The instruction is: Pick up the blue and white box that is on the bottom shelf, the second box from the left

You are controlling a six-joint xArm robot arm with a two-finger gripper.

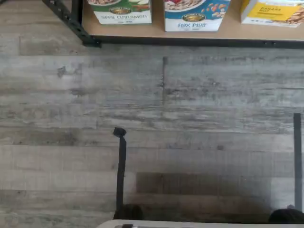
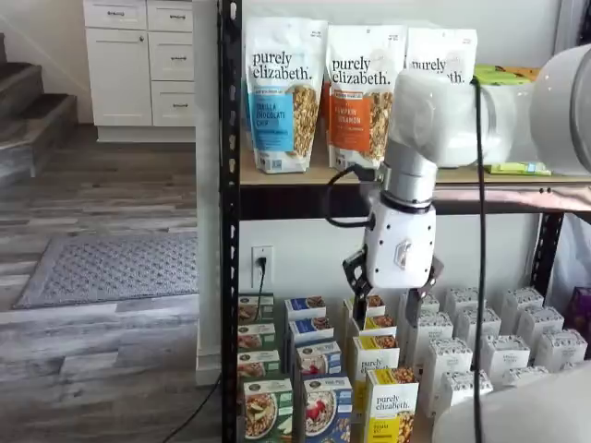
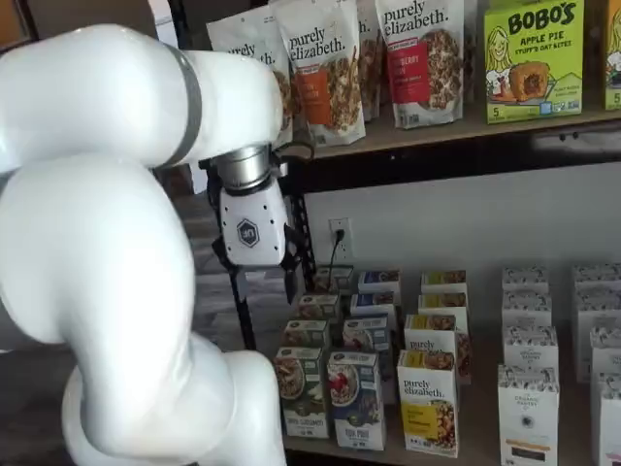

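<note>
The blue and white box [image 1: 195, 14] stands at the front edge of the bottom shelf [image 1: 213, 42], between a green box and a yellow one. Both shelf views show the blue and white box [image 2: 320, 411] [image 3: 355, 398] at the head of a column of like boxes. My gripper [image 2: 392, 293] [image 3: 262, 286] hangs well above the boxes, below the upper board. Its black fingers [image 3: 291, 282] stand apart on either side of the white body, open, with nothing between them. The wrist view looks down on wood floor in front of the shelf.
The green box [image 2: 261, 411] is left of the target and the yellow "purely elizabeth" box [image 2: 392, 411] is right of it. White boxes [image 3: 529, 408] fill the shelf's right side. A black post [image 2: 229, 221] marks the left end. Granola bags [image 2: 284, 92] line the upper board.
</note>
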